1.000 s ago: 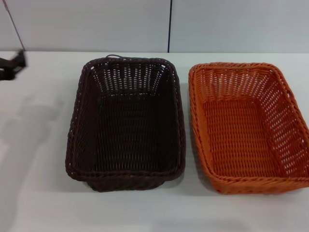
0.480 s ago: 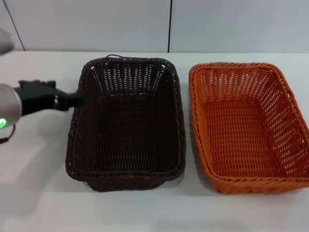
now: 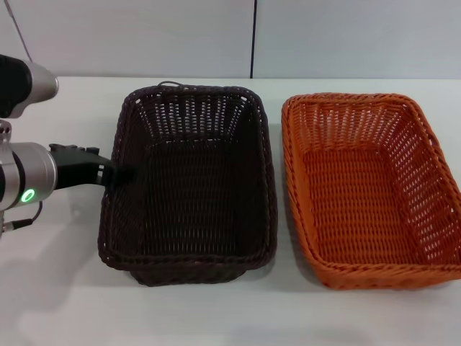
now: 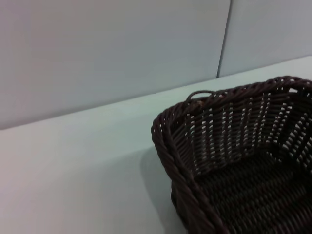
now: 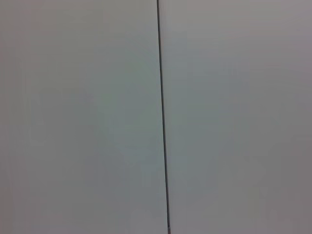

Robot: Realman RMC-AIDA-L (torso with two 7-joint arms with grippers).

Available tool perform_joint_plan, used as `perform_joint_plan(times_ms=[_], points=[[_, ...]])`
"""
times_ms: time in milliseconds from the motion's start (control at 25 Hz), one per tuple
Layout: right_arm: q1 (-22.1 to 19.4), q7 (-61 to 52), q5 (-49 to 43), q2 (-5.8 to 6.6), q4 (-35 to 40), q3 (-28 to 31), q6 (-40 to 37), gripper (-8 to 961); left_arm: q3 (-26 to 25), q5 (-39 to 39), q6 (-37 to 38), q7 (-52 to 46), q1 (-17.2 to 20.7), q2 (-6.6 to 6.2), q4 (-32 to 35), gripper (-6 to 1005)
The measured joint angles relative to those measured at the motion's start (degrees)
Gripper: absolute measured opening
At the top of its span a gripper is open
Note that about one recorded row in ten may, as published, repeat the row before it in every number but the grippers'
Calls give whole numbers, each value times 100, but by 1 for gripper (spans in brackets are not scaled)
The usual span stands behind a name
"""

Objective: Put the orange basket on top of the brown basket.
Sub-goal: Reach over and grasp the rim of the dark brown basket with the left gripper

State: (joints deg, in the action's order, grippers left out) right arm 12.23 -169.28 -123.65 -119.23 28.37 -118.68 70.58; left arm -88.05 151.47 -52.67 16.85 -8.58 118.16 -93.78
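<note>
The brown basket [image 3: 189, 180] stands on the white table, left of centre in the head view. The orange basket [image 3: 367, 187] stands beside it on the right, a small gap between them. Both are empty and upright. My left gripper [image 3: 119, 173] reaches in from the left and is at the brown basket's left rim, about halfway along it; its dark fingers blend into the weave. The left wrist view shows the brown basket's [image 4: 239, 151] far-left corner close by. My right gripper is out of view; its wrist camera shows only the wall.
The white table [image 3: 57, 288] runs to a grey panelled wall [image 3: 144, 36] behind the baskets. A dark seam in the wall [image 5: 162, 117] shows in the right wrist view.
My left arm has come in from the far left edge toward the brown basket and lowered along its left rim. Both baskets stay where they were.
</note>
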Motion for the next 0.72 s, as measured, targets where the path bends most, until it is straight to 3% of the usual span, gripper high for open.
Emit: perform_joint_plan(times_ms=[320,600,720], points=[[7,0,0,-4,35,-28,1,652,-1,4,40,-1,-214,6,490,695],[1,0,0,-13,59,-35,1,652,-1,-110,39,117,-245,-1,434,688],[-1,0,0,-13,85,-39,1,652,-2,-145,14,237,-303,-2,495,565]])
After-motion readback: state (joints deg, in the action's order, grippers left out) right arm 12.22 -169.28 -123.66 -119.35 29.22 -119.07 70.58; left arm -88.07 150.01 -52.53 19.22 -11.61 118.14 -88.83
